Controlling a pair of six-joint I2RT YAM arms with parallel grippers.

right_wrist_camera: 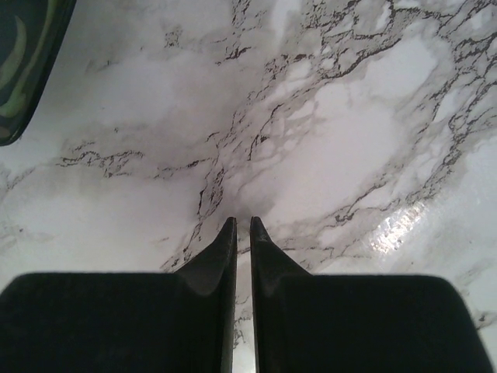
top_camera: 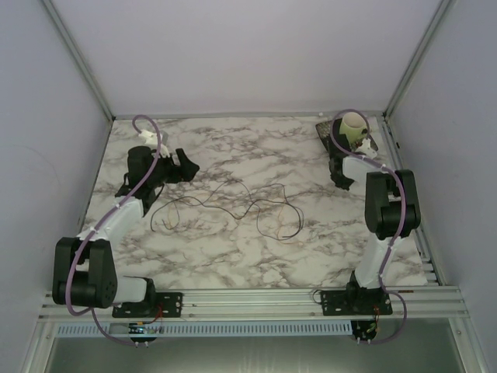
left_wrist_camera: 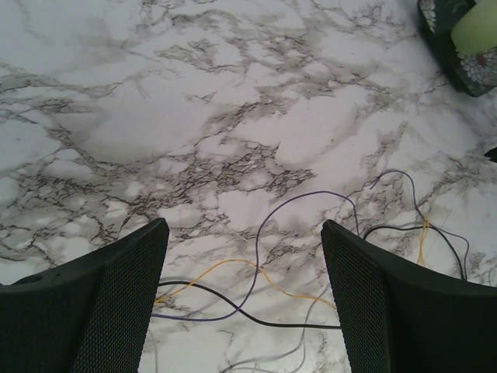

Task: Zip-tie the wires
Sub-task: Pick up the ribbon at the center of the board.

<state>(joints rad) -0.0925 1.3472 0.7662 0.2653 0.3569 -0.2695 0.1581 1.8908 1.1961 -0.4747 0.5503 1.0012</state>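
Sprawling wires [top_camera: 227,200], well inside table [top_camera: 326,256] edges

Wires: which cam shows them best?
Top external: the whole loose tangle of wires is in frame. Left wrist shows only part of it, close up, with the purple, yellow and black strands easy to tell apart. Right wrist shows none of it.

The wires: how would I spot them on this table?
Look at the marble table, midway between the left arm and the right arm. The wires sprawl there in loose loops. Unlike the thick purple cables on the arms, they are hair-thin and lie flat.
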